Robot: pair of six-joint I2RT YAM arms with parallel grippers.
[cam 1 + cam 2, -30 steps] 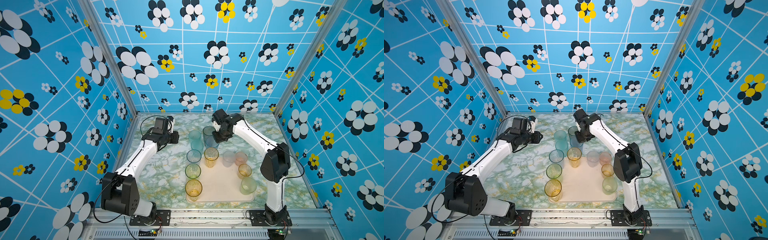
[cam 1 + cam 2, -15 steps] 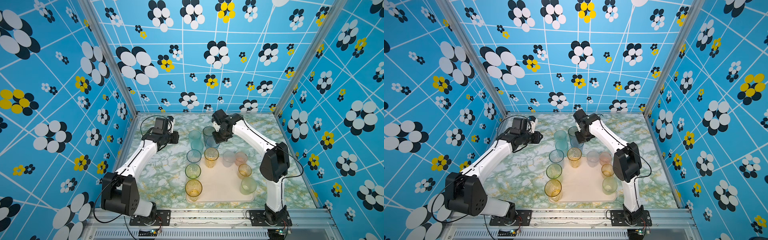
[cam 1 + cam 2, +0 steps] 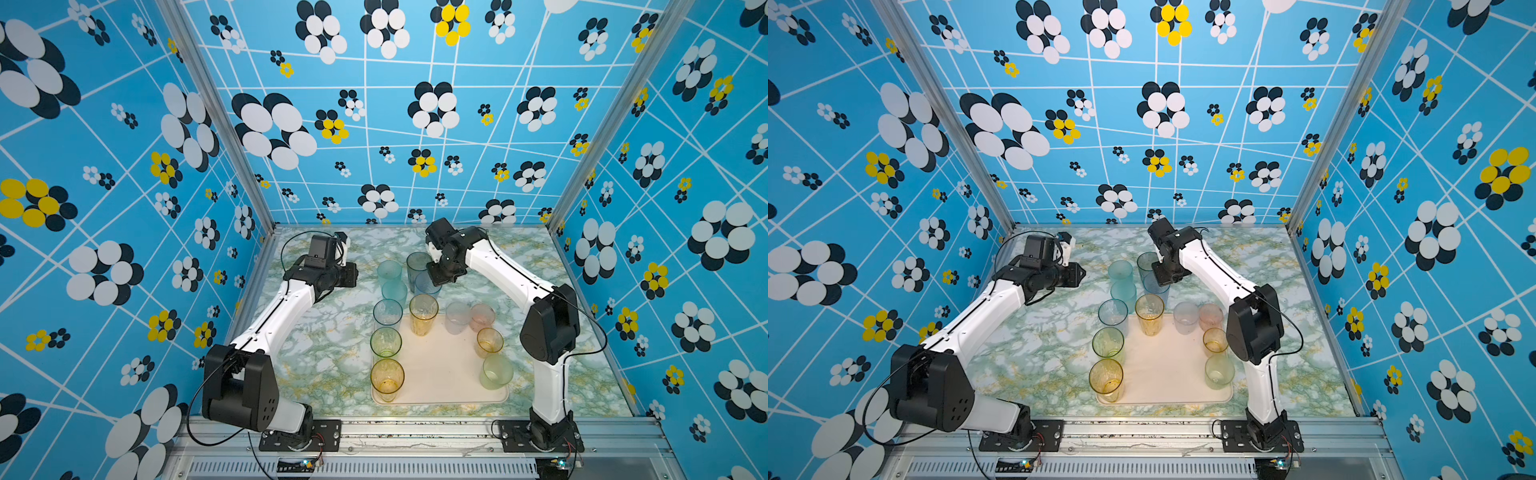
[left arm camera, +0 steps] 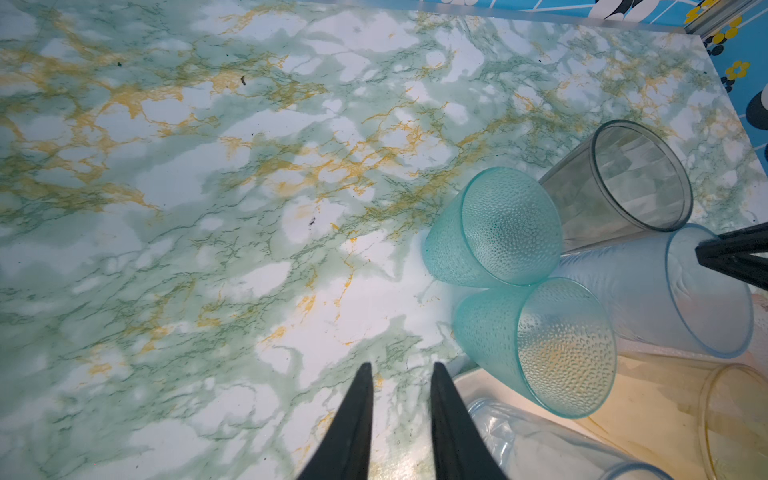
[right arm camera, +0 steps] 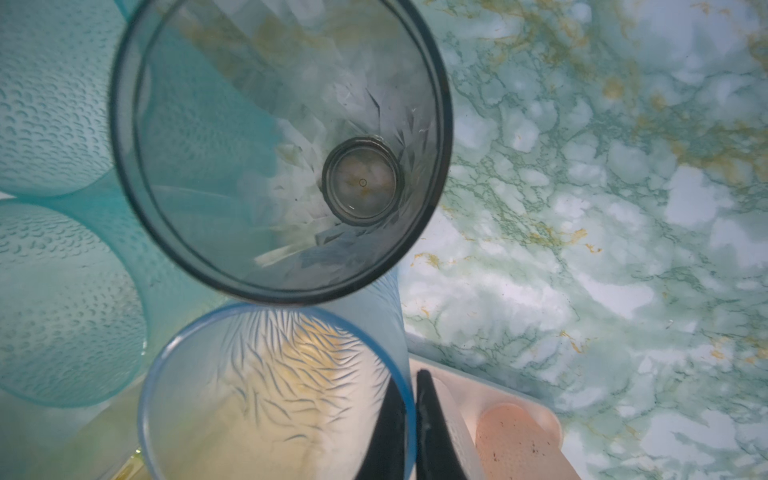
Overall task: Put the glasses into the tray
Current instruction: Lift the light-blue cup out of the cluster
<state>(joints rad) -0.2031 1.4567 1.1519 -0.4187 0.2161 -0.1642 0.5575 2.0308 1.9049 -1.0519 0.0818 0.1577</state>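
My right gripper [image 5: 409,377] is shut on the rim of a pale blue glass [image 5: 270,395], one finger inside and one outside. In both top views this blue glass [image 3: 426,284] stands at the far edge of the cream tray [image 3: 440,374], beside a grey glass [image 3: 417,262] and two teal glasses [image 3: 389,272] on the marble table. Several glasses stand in the tray: amber [image 3: 423,316], green [image 3: 385,343], pink [image 3: 482,316] and pale green [image 3: 496,372] among them. My left gripper [image 4: 401,368] is open and empty, hovering left of the teal glasses [image 4: 498,228].
The grey glass [image 5: 282,145] touches the blue one. The tray's far corner [image 5: 478,395] lies right by my right fingers. Bare marble table [image 3: 328,353] stretches left of the tray. Patterned blue walls [image 3: 124,208] close in three sides.
My right gripper has closed the last bit onto the blue glass's rim. Both arms stay where they were.
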